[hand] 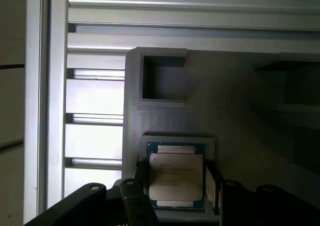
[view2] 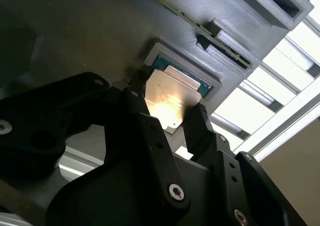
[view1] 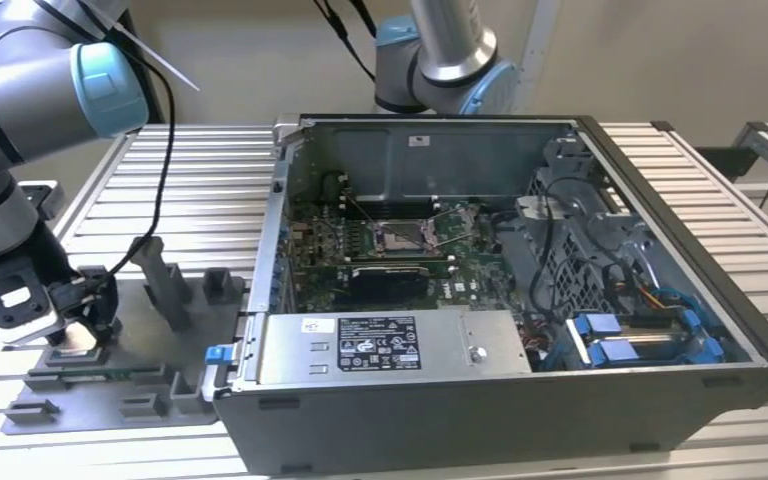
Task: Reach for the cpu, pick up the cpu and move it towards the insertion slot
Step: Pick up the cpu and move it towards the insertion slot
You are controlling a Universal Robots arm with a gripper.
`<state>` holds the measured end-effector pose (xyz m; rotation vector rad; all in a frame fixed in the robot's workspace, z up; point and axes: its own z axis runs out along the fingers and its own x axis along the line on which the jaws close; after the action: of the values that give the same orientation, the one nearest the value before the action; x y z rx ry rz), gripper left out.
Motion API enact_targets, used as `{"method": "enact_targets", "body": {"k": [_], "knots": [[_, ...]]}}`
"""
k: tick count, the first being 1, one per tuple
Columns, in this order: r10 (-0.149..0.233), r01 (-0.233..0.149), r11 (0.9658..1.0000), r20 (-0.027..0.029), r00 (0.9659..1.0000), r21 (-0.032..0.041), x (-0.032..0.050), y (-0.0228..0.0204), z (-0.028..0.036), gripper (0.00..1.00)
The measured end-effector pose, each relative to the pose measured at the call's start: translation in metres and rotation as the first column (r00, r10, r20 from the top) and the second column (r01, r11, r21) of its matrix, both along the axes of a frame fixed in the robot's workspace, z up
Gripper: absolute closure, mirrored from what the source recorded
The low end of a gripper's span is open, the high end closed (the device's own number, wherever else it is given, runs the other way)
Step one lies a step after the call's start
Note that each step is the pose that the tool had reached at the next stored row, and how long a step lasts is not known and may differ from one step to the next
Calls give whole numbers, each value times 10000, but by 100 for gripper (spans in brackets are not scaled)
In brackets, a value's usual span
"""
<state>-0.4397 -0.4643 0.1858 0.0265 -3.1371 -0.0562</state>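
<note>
In the second wrist view the gripper (view2: 167,103) hides the near corner and one side of the cpu (view2: 175,93) (whether it touches there cannot be told). In the first wrist view the picture's edge cuts off the gripper, which is at the cpu's left and right sides. In the exterior view the gripper covers part of the cpu, and the slot (view1: 398,237) is too small for any detail of its centre.
</note>
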Motion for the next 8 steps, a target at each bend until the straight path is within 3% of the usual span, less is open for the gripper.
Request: {"method": "enact_targets", "body": {"k": [8], "knots": [[1,-1,10000,-1,10000,3,0,-1,6,100]]}}
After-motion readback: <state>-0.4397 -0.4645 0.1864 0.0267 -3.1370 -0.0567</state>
